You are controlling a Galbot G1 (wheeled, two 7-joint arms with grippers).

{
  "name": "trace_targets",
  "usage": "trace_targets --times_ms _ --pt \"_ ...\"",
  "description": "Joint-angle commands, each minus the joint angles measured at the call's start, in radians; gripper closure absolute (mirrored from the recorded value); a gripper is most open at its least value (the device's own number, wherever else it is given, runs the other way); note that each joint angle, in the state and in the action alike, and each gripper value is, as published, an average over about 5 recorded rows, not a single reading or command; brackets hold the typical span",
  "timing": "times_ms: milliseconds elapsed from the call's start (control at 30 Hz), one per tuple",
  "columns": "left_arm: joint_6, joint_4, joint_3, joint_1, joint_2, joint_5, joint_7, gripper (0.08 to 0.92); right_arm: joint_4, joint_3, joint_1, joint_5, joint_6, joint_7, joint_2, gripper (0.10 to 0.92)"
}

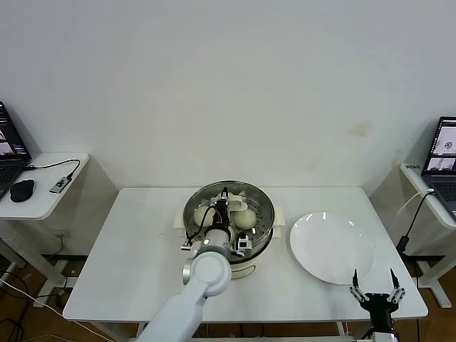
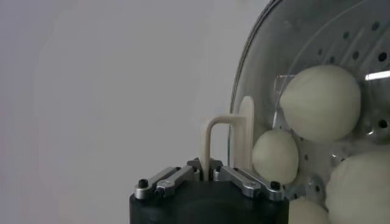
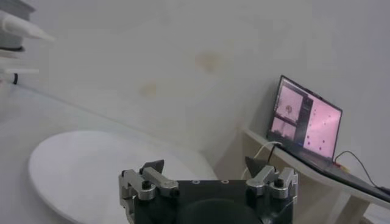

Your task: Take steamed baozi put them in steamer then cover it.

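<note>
The steamer (image 1: 265,214) stands mid-table on its cream base (image 1: 246,268). My left gripper (image 1: 223,202) is over it, shut on the cover's cream handle (image 2: 210,139); in the left wrist view the gripper (image 2: 206,167) clamps the handle's thin bar. The glass cover (image 2: 247,67) lies over the pot; I cannot tell whether it rests on the rim. Baozi show through the glass (image 1: 245,219), four of them in the left wrist view (image 2: 320,103), (image 2: 275,156), (image 2: 359,189). My right gripper (image 1: 376,288) is open and empty by the table's front right edge, also in its own wrist view (image 3: 207,167).
An empty white plate (image 1: 331,248) lies right of the steamer and shows in the right wrist view (image 3: 79,170). Side desks flank the table: a laptop and mouse (image 1: 21,189) on the left, a laptop (image 1: 443,153) on the right.
</note>
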Motion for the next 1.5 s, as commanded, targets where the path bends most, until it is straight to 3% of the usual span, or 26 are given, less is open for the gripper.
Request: trace_targets --times_ms 33,167,333,533,667,800,900,1033,1167,1333,1500 --pt "-0.003 -0.005 -0.003 0.008 -0.006 0.003 -0.007 0.854 0.001 -0.001 -0.001 -0.001 0.000 0.000 0.000 0.203" --pt "-0.002 -0.016 -0.002 0.015 -0.008 0.002 -0.007 0.834 0.001 -0.002 -0.001 -0.002 0.000 0.000 0.000 0.203" --pt "-0.001 -0.069 0.000 0.039 0.002 -0.004 -0.006 0.702 0.003 -0.004 -0.001 -0.002 -0.001 -0.001 0.000 0.203" --pt "-0.003 -0.220 -0.010 0.156 0.062 -0.049 -0.025 0.529 0.004 -0.003 -0.004 -0.001 -0.001 -0.001 -0.002 0.203" --pt "-0.029 -0.384 -0.048 0.293 0.132 -0.117 -0.061 0.425 0.008 -0.003 -0.009 0.002 0.000 -0.002 -0.006 0.203" --pt "-0.084 -0.556 -0.138 0.477 0.211 -0.286 -0.152 0.312 0.008 -0.010 -0.014 0.009 0.006 -0.008 -0.015 0.203" --pt "-0.124 -0.627 -0.226 0.620 0.266 -0.591 -0.300 0.233 0.011 -0.028 -0.012 0.025 0.013 -0.016 -0.019 0.203" --pt "-0.319 -0.589 -0.391 0.729 0.275 -1.143 -0.481 0.182 0.020 -0.061 -0.018 0.060 0.020 -0.020 -0.029 0.203" --pt "-0.606 -0.438 -0.528 0.805 0.231 -1.500 -0.539 0.178 0.037 -0.093 -0.058 0.105 0.034 -0.024 -0.064 0.203" --pt "-0.710 -0.379 -0.551 0.901 0.210 -1.624 -0.558 0.177 0.077 -0.103 -0.126 0.163 0.040 -0.030 -0.124 0.203" --pt "-0.709 -0.393 -0.544 0.945 0.185 -1.677 -0.526 0.177 0.093 -0.113 -0.174 0.197 0.021 -0.046 -0.148 0.203"
